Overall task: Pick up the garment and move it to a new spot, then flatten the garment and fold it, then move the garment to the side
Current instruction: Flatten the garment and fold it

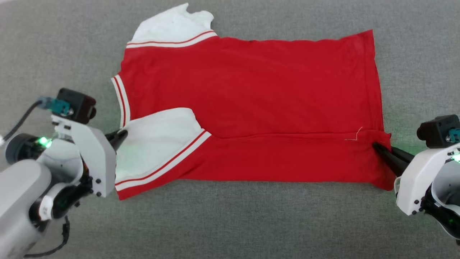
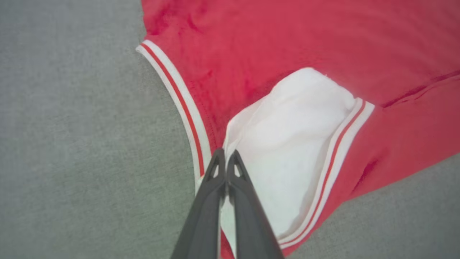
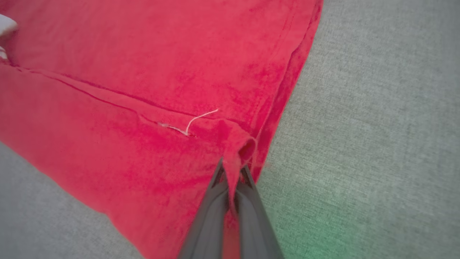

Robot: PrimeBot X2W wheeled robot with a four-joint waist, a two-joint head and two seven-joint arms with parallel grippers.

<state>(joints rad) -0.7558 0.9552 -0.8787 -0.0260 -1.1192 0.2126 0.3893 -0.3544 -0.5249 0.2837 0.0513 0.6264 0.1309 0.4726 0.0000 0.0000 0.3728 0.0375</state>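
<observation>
The garment (image 1: 251,104), a red jersey with white sleeves and red-striped trim, lies spread on the grey surface, its plain side up. Its near long edge is folded inward over the body. My left gripper (image 1: 124,135) is shut on the edge of the near white sleeve (image 2: 287,144), next to the striped collar; in the left wrist view the left gripper (image 2: 225,154) pinches the white cloth. My right gripper (image 1: 375,145) is shut on the folded hem corner at the garment's right end; the right wrist view has red cloth (image 3: 143,90) pinched in that gripper (image 3: 231,167).
Grey fabric surface (image 1: 230,223) stretches all around the garment. The far white sleeve (image 1: 172,27) lies rumpled at the top left. A loose white thread (image 1: 354,136) sticks out near the right hem.
</observation>
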